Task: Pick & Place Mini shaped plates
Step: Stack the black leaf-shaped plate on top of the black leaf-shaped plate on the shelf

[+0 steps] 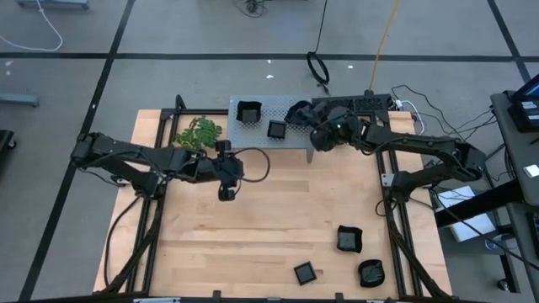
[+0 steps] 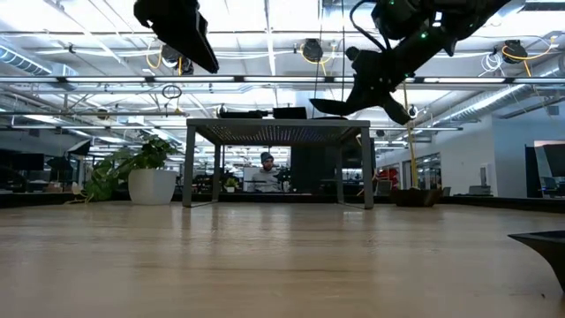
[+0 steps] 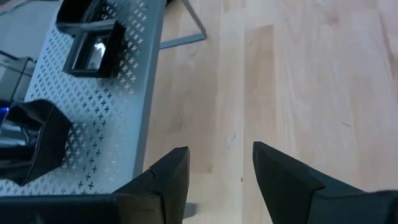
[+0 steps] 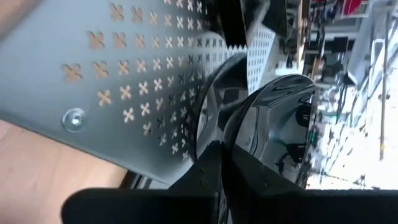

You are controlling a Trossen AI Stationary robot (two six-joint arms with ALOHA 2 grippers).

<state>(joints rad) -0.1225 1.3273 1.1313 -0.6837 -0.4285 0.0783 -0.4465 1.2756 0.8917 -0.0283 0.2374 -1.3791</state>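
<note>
The right gripper (image 1: 305, 115) sits at the upper centre of the high view, over the right end of the grey perforated stand (image 1: 261, 139), its fingers pinched tight on the rim of a glossy rounded black plate (image 4: 273, 124) that hangs tilted above the stand's top. Two more mini plates rest on that stand: a raised-rim square one (image 1: 248, 111) toward its left end and a flatter square one (image 1: 276, 129) near its middle. Left of the stand stands a green leafy plant in a white pot. The left gripper (image 1: 227, 194) hovers over the bare wooden surface (image 1: 278, 219) at centre left, below the stand, its fingers (image 3: 171, 177) parted and holding nothing. Three further plates lie on the surface at the lower right: one square dish (image 1: 349, 240), one small flat square (image 1: 305, 273) and one rounded dish (image 1: 370, 273), making six plates visible in all.
</note>
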